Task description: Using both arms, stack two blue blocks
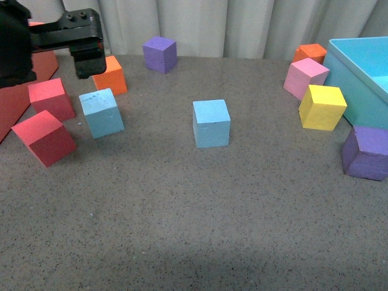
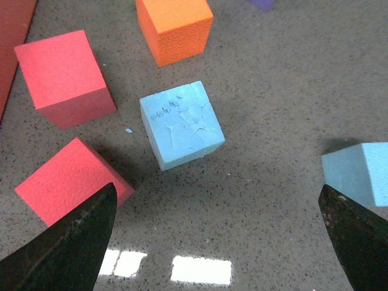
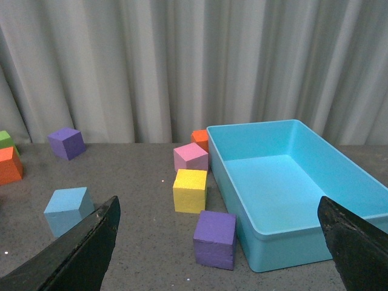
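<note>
Two sky-blue blocks stand on the grey table. The dented blue block (image 1: 102, 113) is at the left, and the left wrist view shows its dented face (image 2: 182, 124). The plain blue block (image 1: 211, 123) stands mid-table; it also shows in the left wrist view (image 2: 361, 173) and the right wrist view (image 3: 68, 209). My left gripper (image 1: 89, 63) hovers above and just behind the dented block, open and empty (image 2: 218, 242). My right gripper (image 3: 218, 242) is open and empty, out of the front view, far from both blocks.
Two red cubes (image 1: 51, 98) (image 1: 43, 137) and an orange cube (image 1: 111, 74) crowd the dented block. A purple cube (image 1: 160, 53) is at the back. Pink (image 1: 305, 77), yellow (image 1: 322, 107), orange (image 1: 310, 52) and purple (image 1: 365, 153) cubes stand beside the turquoise box (image 1: 357, 66) at the right.
</note>
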Robot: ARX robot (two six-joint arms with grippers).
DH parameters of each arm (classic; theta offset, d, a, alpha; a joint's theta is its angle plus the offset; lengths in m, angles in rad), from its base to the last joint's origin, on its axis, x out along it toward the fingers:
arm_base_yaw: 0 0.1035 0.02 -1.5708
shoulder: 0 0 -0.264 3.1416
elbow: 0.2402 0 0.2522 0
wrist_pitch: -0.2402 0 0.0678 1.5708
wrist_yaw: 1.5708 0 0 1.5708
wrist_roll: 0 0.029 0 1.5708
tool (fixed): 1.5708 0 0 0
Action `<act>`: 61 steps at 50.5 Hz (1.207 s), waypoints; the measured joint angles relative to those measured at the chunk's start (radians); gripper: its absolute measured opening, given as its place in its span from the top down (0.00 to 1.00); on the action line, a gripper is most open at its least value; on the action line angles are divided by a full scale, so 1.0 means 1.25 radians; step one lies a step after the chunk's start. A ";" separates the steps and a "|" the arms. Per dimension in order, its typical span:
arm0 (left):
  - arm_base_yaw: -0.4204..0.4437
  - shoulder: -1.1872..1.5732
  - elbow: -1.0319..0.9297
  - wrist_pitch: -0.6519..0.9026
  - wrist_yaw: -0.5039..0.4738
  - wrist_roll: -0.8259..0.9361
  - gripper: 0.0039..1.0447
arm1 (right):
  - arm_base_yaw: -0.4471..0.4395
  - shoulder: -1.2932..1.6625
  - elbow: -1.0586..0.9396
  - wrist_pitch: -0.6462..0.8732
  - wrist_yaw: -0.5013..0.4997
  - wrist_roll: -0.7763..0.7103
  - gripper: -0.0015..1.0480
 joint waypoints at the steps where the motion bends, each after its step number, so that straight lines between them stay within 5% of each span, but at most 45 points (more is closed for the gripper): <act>1: 0.000 0.022 0.025 -0.019 -0.003 -0.004 0.06 | 0.000 0.000 0.000 0.000 0.000 0.000 0.09; 16: 0.000 0.278 0.327 -0.250 -0.021 -0.074 0.06 | 0.000 0.000 0.000 0.000 0.000 0.000 0.09; 49: 0.020 0.482 0.538 -0.384 -0.020 -0.148 0.06 | 0.000 0.000 0.000 0.000 0.000 0.000 0.09; 61: 0.028 0.506 0.573 -0.399 -0.020 -0.154 0.43 | 0.000 0.000 0.000 0.000 0.000 0.000 0.09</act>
